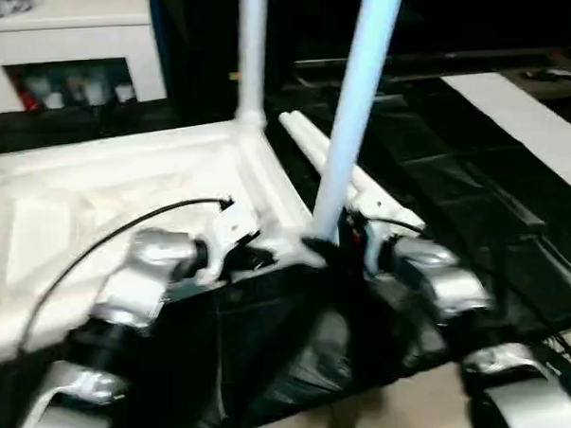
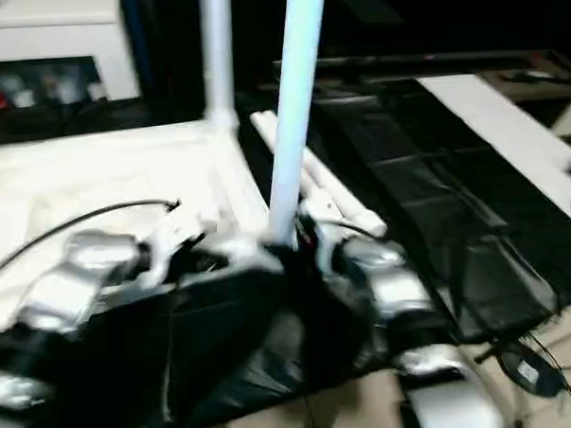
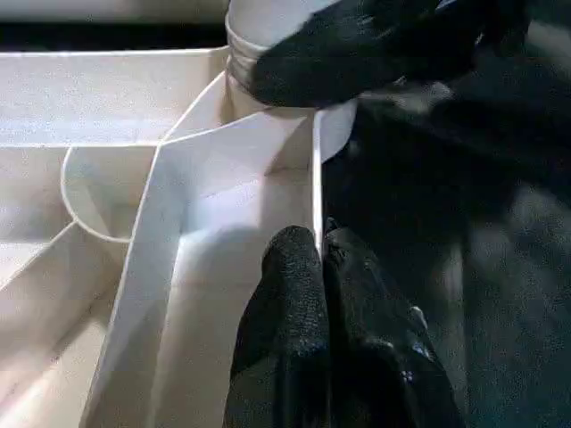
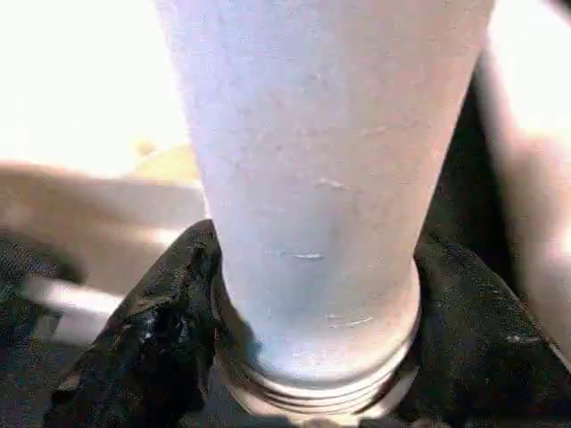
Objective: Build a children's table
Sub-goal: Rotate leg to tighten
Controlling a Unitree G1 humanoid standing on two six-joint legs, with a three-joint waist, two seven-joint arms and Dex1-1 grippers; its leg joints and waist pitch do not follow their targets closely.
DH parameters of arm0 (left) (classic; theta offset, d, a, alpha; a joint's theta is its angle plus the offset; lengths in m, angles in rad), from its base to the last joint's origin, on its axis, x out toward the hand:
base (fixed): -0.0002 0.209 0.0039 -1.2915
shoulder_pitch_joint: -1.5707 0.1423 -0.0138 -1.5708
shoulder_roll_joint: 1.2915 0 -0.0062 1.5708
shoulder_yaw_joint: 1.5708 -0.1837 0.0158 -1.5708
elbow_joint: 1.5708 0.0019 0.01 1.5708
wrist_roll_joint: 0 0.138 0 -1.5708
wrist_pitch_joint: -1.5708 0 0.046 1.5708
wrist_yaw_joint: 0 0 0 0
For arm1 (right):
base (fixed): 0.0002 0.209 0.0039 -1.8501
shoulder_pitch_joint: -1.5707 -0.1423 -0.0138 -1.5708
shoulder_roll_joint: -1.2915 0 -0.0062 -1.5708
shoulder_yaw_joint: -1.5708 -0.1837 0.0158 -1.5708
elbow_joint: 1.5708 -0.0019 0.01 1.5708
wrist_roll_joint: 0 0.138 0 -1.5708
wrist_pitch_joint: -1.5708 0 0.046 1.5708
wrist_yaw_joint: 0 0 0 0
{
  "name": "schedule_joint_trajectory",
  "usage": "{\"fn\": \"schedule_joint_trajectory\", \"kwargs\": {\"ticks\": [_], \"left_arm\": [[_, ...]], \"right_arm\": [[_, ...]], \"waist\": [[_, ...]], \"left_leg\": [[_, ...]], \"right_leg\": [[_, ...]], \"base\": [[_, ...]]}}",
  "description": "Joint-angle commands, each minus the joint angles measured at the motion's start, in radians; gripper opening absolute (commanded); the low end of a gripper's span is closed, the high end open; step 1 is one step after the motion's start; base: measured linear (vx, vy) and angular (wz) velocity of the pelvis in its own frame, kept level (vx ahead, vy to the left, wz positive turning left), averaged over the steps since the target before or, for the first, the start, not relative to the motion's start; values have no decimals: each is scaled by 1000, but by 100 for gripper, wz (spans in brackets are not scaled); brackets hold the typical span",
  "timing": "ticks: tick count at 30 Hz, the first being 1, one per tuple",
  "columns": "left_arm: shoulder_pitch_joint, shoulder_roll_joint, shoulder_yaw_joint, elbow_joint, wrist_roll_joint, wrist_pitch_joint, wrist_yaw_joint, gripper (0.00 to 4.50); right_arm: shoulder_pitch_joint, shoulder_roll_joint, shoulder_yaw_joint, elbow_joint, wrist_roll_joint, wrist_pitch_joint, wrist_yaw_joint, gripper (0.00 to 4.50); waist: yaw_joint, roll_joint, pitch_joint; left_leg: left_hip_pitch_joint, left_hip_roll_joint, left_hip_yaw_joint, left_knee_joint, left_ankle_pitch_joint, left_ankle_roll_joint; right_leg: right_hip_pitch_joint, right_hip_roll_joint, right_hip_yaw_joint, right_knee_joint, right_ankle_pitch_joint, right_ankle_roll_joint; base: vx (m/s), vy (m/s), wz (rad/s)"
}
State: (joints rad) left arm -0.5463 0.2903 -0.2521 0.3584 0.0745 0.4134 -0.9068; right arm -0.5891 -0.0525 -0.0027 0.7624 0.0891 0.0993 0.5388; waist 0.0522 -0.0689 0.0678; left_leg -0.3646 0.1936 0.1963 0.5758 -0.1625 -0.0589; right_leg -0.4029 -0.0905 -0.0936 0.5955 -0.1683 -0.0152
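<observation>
On tabletop (image 1: 95,194) — two upright legs (image 1: 357,107), two lying (image 1: 306,142).

We see the children's table (image 1: 95,199) lying upside down on the left. One leg (image 1: 252,54) stands in its far corner socket; a second leg (image 1: 357,107) rises at the near corner, between the right hand's (image 4: 312,357) fingers (image 4: 152,330). Two loose legs (image 1: 345,173) lie right of the top. The left hand (image 3: 321,259) pinches the near rim.

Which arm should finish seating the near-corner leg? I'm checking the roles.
Right: its end effector already clasps that leg at its base. The left end effector pinches the tabletop's rim, steadying it.
</observation>
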Motion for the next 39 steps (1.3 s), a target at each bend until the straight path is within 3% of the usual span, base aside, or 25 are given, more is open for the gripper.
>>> {"fn": "schedule_joint_trajectory", "kwargs": {"ticks": [1,4,6,9,15,16,18,20,23,29,31,32,36,39], "left_arm": [[-22,-91,-57,3,-16,16,41,0],[-33,-123,-63,15,-10,19,61,0],[-37,-122,-69,19,-5,12,55,0],[-32,-97,-68,9,-2,-4,23,0],[-10,-25,-62,-7,-33,-61,-69,0],[-9,-17,-63,-7,-34,-69,-78,0],[-7,6,-63,-8,-38,-86,-113,0],[-4,32,-65,-10,-39,-104,-152,0],[-2,74,-68,-9,-43,-133,-218,0],[-6,132,-87,3,-66,-181,-319,0],[-6,138,-91,2,-67,-183,-333,0],[-6,142,-94,2,-67,-184,-340,0],[-6,160,-103,2,-69,-191,-379,0],[-5,167,-102,-1,-81,-189,-405,0]], "right_arm": [[-17,91,38,34,-2,12,-69,272],[-25,134,29,44,-4,-29,-113,272],[-34,139,11,42,4,-56,-125,342],[-45,109,0,34,8,-69,-109,351],[-33,-1,30,-13,-30,-87,-7,418],[-33,-12,32,-17,-33,-88,3,427],[-29,-51,49,-32,-39,-93,66,427],[-23,-91,71,-52,-41,-95,154,427],[-17,-156,116,-81,-37,-98,322,427],[-39,-216,177,-77,-18,-67,538,427],[-42,-221,185,-77,-15,-56,565,400],[-45,-223,191,-76,-15,-50,579,392],[-56,-238,231,-66,-24,-20,662,368],[-63,-231,237,-56,-12,-3,709,340]], "waist": [[0,11,-60],[0,11,-60],[-1,13,-60],[0,13,-61],[7,14,-71],[12,14,-73],[12,13,-77],[12,13,-76],[13,13,-72],[15,11,-65],[15,11,-65],[15,6,-64],[17,14,-63],[21,9,-64]], "left_leg": [[22,44,-29,-72,-349,-34],[21,43,-30,-73,-365,-30],[21,43,-30,-73,-375,-26],[19,44,-30,-75,-371,-22],[12,45,-23,-70,-273,-2],[17,44,-17,-66,-243,9],[8,42,-17,-62,-179,33],[10,43,-15,-61,-158,47],[10,44,-15,-61,-175,62],[13,48,-19,-66,-251,35],[16,49,-18,-66,-248,28],[15,49,-18,-66,-246,28],[14,49,-18,-65,-245,25],[13,50,-18,-65,-238,23]], "right_leg": [[29,-71,56,-92,-454,-141],[27,-70,54,-95,-461,-129],[27,-70,54,-97,-467,-120],[28,-69,54,-94,-441,-124],[40,-65,59,-69,-251,-180],[39,-63,60,-64,-194,-197],[50,-61,59,-48,-102,-224],[49,-61,60,-46,-71,-236],[52,-61,59,-49,-93,-243],[49,-65,60,-62,-229,-224],[44,-65,61,-62,-231,-224],[45,-65,61,-61,-231,-227],[45,-66,61,-60,-247,-223],[45,-66,59,-59,-243,-226]], "base": [[0,0,0],[0,0,0],[0,0,0],[0,0,0],[0,0,0],[0,0,0],[0,0,0],[0,0,0],[0,0,0],[0,0,0],[0,0,0],[0,0,0],[0,0,0],[0,0,0]]}}
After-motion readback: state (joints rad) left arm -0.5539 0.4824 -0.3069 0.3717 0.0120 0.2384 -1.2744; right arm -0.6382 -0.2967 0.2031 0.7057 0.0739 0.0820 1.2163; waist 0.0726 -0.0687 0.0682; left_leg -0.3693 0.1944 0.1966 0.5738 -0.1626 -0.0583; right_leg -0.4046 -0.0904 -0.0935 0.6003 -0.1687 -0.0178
